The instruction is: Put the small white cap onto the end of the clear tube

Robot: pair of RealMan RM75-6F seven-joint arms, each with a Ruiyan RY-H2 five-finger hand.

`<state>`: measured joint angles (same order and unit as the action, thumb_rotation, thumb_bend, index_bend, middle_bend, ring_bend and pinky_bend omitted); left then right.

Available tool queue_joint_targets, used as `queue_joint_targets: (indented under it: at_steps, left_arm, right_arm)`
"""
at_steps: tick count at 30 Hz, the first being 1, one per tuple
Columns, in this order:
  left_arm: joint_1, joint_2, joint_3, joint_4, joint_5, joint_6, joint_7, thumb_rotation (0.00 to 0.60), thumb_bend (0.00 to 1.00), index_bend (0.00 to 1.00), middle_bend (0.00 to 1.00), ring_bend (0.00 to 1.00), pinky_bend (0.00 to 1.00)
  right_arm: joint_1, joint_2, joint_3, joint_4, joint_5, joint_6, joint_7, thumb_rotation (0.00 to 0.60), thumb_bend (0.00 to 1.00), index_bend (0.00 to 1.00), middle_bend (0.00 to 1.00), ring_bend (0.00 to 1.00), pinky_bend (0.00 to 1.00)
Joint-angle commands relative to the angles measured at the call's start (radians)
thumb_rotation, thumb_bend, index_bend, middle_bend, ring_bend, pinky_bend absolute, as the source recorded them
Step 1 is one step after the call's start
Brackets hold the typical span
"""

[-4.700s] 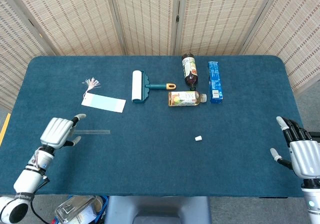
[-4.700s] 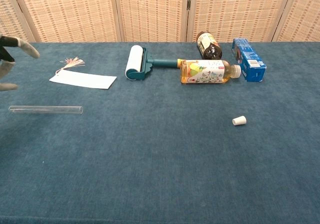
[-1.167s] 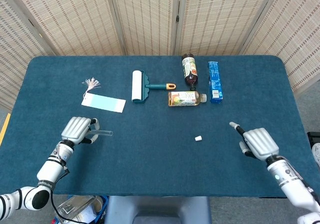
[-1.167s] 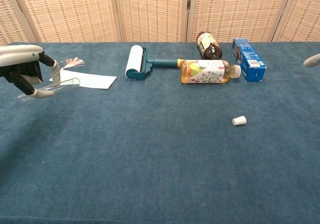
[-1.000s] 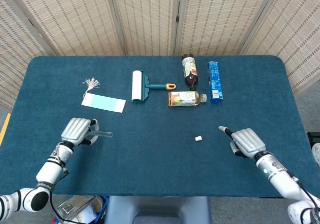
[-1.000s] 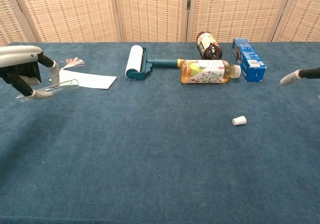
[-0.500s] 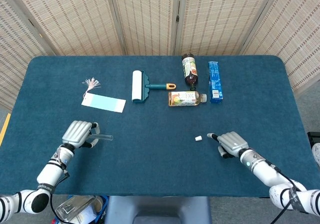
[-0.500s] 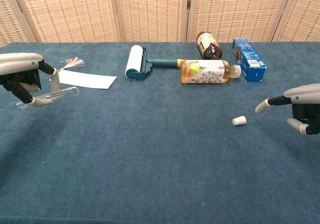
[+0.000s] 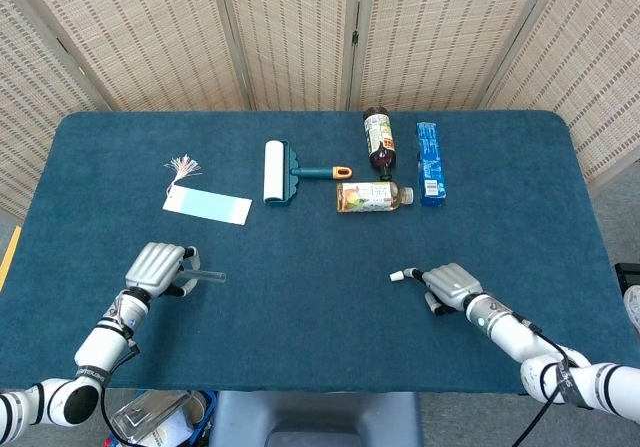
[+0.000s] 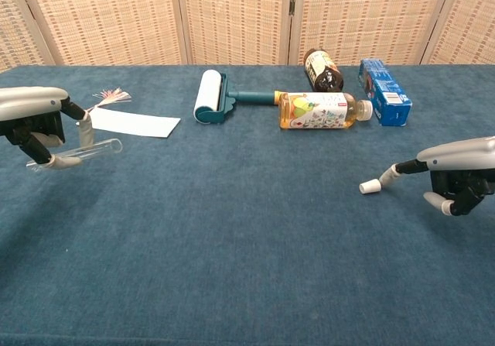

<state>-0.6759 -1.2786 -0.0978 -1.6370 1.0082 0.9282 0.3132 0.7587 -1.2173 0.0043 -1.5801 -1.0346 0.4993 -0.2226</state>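
Note:
The clear tube (image 10: 87, 151) is held off the cloth in my left hand (image 10: 32, 115), its open end pointing toward the table's middle. From above, the same left hand (image 9: 157, 267) sits at the front left with the tube (image 9: 206, 278) sticking out to its right. The small white cap (image 9: 397, 276) lies on its side on the blue cloth. My right hand (image 9: 451, 285) is just right of it, one finger stretched out until its tip reaches the cap (image 10: 370, 186), the thumb held apart. The right hand (image 10: 458, 173) holds nothing.
At the back lie a lint roller (image 9: 276, 172), a dark bottle (image 9: 378, 137), a yellow drink bottle (image 9: 369, 196) and a blue box (image 9: 429, 161). A pale tag with a tassel (image 9: 205, 204) is at back left. A folding screen stands behind the table.
My right hand has swept in from the right edge and lowered beside the cap, its fingertip now at it. The left hand has picked up the tube. The cap has not moved.

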Motion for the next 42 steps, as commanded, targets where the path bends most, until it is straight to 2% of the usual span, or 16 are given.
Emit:
queue_joint_targets:
  at_steps: [1, 26, 33, 36, 39, 42]
  left_arm:
    - [0.0, 0.001, 0.0, 0.0, 0.0, 0.0, -0.001, 0.6, 0.36, 0.58, 1.0, 1.0, 1.0]
    - [0.006, 0.004, 0.007, 0.003, 0.008, -0.004, -0.019, 0.6, 0.36, 0.58, 1.0, 1.0, 1.0]
    - [0.007, 0.009, 0.005, -0.006, 0.012, 0.0, -0.02, 0.6, 0.36, 0.58, 1.0, 1.0, 1.0]
    - [0.01, 0.014, 0.005, -0.012, 0.016, 0.006, -0.022, 0.6, 0.36, 0.58, 1.0, 1.0, 1.0]
    - [0.013, 0.018, 0.005, -0.016, 0.017, 0.011, -0.023, 0.6, 0.36, 0.58, 1.0, 1.0, 1.0]
    - [0.016, 0.02, 0.004, -0.02, 0.019, 0.015, -0.025, 0.6, 0.36, 0.58, 1.0, 1.0, 1.0]
  right_arm:
    - [0.009, -0.009, -0.004, 0.002, -0.001, 0.002, 0.002, 0.6, 0.68, 0.11, 0.92, 0.99, 1.0]
    - [0.057, 0.014, -0.037, -0.105, -0.02, 0.09, -0.047, 0.6, 0.68, 0.11, 0.92, 0.99, 1.0]
    - [0.051, 0.043, -0.046, -0.152, -0.033, 0.132, -0.061, 0.6, 0.68, 0.11, 0.92, 0.99, 1.0]
    - [0.031, 0.078, -0.045, -0.197, -0.051, 0.189, -0.067, 0.6, 0.67, 0.11, 0.91, 0.98, 1.0]
    - [-0.005, 0.112, -0.039, -0.24, -0.085, 0.275, -0.07, 0.6, 0.62, 0.11, 0.83, 0.89, 0.99]
    - [-0.048, 0.128, -0.033, -0.266, -0.134, 0.365, -0.062, 0.6, 0.47, 0.11, 0.61, 0.66, 0.84]
